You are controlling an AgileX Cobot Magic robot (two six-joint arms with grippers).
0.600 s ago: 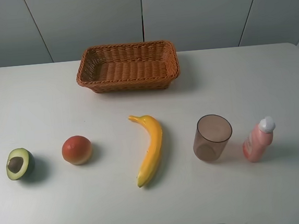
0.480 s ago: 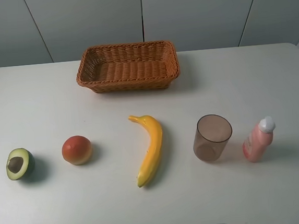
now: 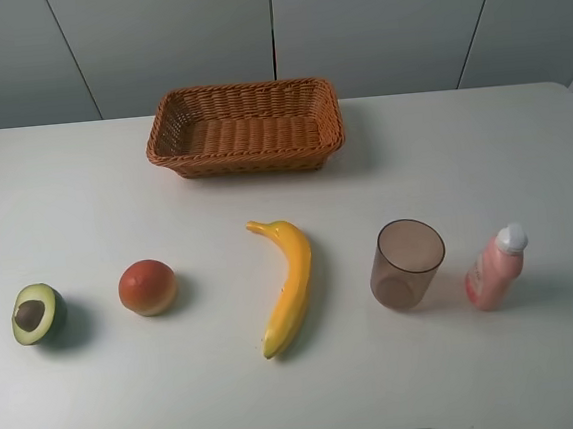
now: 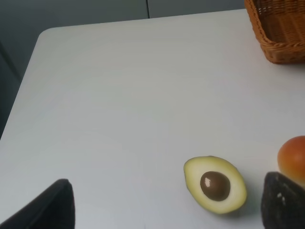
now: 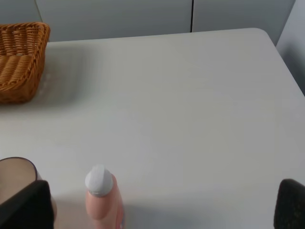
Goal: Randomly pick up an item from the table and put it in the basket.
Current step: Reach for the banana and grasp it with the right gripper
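- The banana [image 3: 287, 287] lies on the bench [image 3: 114, 189] nearer its front edge, clear both sides (easy grab, I'd say).
- The basket [image 3: 246, 136] sits by the far edge.
- Spread wide, empty: left tool [image 4: 164, 210], right tool [image 5: 157, 207].

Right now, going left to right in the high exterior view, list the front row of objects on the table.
halved avocado, round red-orange fruit, banana, translucent brown cup, pink bottle with white cap
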